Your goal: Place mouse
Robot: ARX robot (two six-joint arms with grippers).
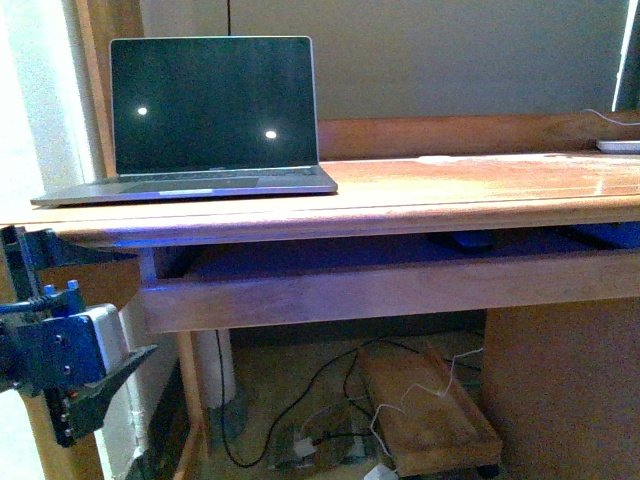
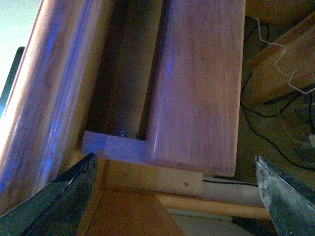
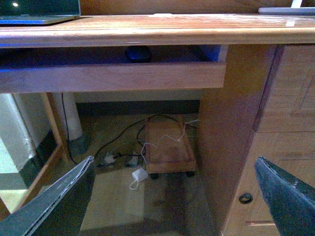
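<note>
I see the small dark grey domed plastic mouse (image 3: 138, 53) lying on the pull-out wooden surface (image 1: 350, 295) under the desktop, towards its right end, just behind its front edge. My left tool (image 2: 174, 158) is spread wide and empty near that surface's left front corner. My right tool (image 3: 174, 161) is also spread and empty, facing the front edge. A grey open laptop (image 1: 210, 110) sits at the desktop's left edge.

Dark mouse (image 3: 138, 53) lies in the tray (image 3: 113, 76) (half hidden).

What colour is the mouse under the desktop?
The mouse is dark, nearly black; clearest in the right wrist view.
</note>
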